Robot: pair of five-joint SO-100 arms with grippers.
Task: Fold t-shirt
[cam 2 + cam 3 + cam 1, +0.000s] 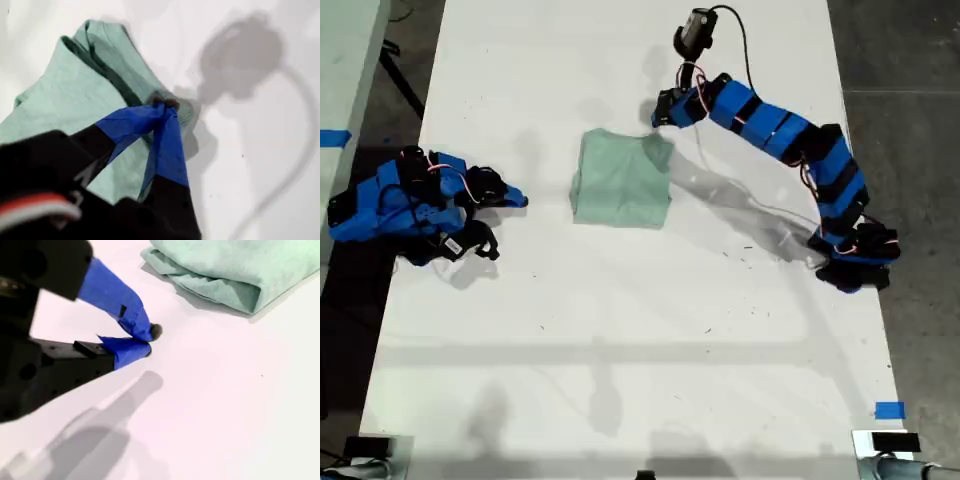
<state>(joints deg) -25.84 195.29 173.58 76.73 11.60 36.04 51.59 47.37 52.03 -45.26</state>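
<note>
The pale mint-green t-shirt lies folded into a rough rectangle in the middle of the white table. My first gripper hangs just above the shirt's far corner on the exterior view's right. In the first wrist view its blue fingertips meet over the t-shirt's edge, shut, with no cloth visibly pinched. My second gripper rests low at the exterior view's left, a short way from the shirt. Its tips are shut on nothing, and the folded t-shirt lies ahead of them.
The first arm's base sits at the table edge on the exterior view's right, with a thin cable trailing across the table. Blue tape marks sit near the front corner. Dark floor surrounds the table.
</note>
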